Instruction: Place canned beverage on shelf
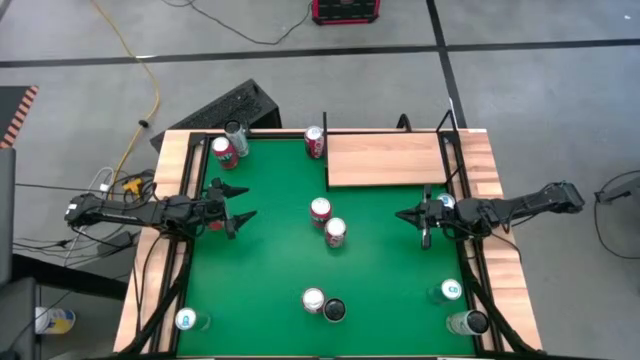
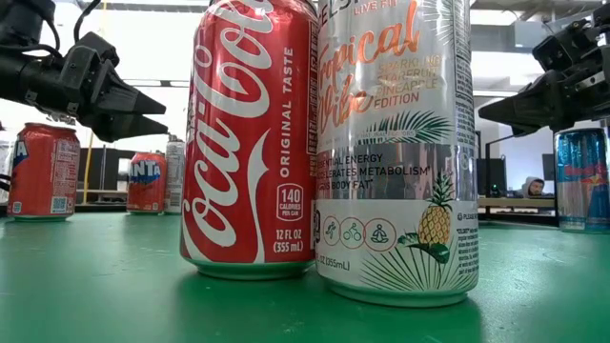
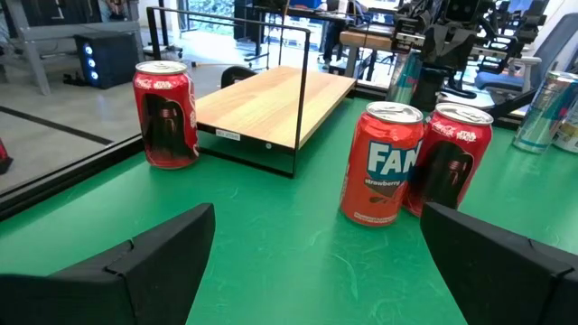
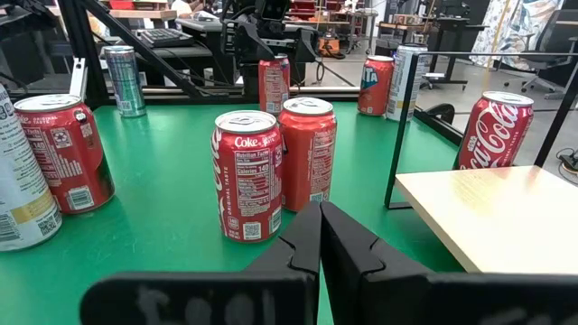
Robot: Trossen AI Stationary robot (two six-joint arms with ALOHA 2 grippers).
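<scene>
Shelf (image 1: 385, 160) bare; left pincer (image 1: 238, 203) spread, right pincer (image 1: 405, 215) closed.

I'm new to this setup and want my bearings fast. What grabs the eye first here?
The green table dotted with drink cans stands out first, with a pair of red cans upright side by side near its middle. A bare wooden shelf sits at the far right corner, one red can just beside it. The left gripper, jaws open, and the right gripper, jaws shut, face each other across the table, holding nothing.
</scene>
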